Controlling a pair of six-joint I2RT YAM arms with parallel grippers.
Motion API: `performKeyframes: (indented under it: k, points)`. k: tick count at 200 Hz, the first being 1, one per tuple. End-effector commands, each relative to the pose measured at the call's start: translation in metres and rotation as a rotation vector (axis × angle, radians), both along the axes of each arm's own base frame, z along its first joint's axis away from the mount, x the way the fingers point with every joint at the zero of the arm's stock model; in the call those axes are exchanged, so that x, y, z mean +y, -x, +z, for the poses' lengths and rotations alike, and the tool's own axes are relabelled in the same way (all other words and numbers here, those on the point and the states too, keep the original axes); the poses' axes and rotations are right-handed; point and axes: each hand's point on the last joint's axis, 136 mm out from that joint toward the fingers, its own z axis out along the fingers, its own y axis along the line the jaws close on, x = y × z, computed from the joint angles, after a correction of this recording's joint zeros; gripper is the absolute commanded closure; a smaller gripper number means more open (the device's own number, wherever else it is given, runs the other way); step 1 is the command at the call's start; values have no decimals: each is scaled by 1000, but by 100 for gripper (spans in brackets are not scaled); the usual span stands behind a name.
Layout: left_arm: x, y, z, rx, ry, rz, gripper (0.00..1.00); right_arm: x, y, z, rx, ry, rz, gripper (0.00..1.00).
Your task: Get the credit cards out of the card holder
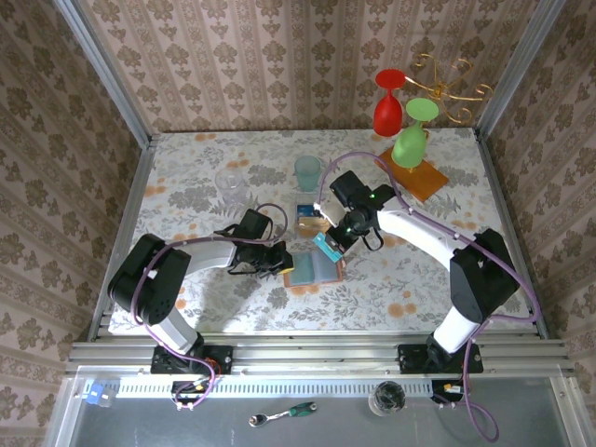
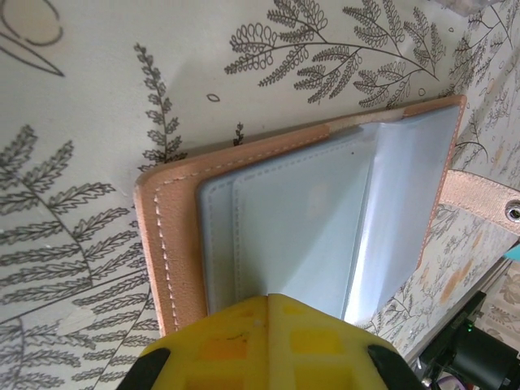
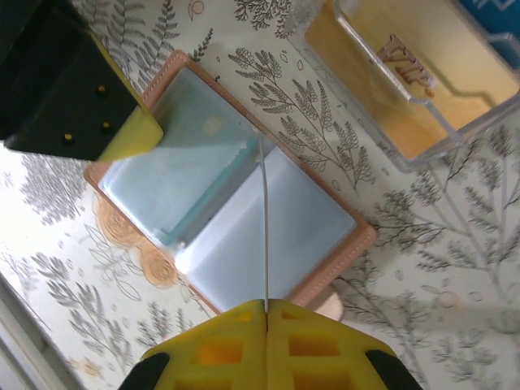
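The card holder (image 1: 314, 271) lies open on the floral table (image 1: 186, 177). The left gripper (image 1: 282, 260) presses its left edge, closed; the right gripper (image 1: 332, 240) seems to pinch a teal card (image 1: 323, 246) just above it.

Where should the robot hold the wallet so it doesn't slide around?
Probably best to pinch the card holder by its tan leather border, coming in low from the left gripper's side. It lies open and flat, so that thin border is the only part clear of the grey pockets.

Tan card holder (image 2: 175, 244), grey-blue pockets (image 2: 309, 236); the card (image 1: 325, 247) looks teal; cream tablecloth (image 2: 81, 122), grey fern print.
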Motion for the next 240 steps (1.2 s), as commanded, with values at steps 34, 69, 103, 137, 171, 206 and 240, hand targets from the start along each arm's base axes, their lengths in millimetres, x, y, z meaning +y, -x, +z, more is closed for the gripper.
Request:
performKeyframes:
  k: [34, 69, 103, 137, 171, 206, 240]
  points:
    - [8, -9, 1, -19, -55, -16, 100, -16, -16, 2, -91, 201, 227, 100]
    - [8, -11, 2, -17, -54, -15, 100, -13, -35, 9, -163, 214, 281, 100]
    - [10, -13, -3, -12, -62, -13, 100, -10, -61, 15, -180, 209, 295, 100]
    - [13, -15, -11, 7, -68, -7, 100, -8, -85, 23, -198, 210, 292, 100]
    - [14, -19, -10, 9, -65, -3, 100, -2, -98, 27, -210, 201, 307, 100]
    - [12, -21, 0, -2, -47, -5, 100, 0, -112, 33, -227, 198, 332, 100]
    - [9, -20, 15, -17, -15, -1, 98, 2, -129, 37, -242, 202, 363, 100]
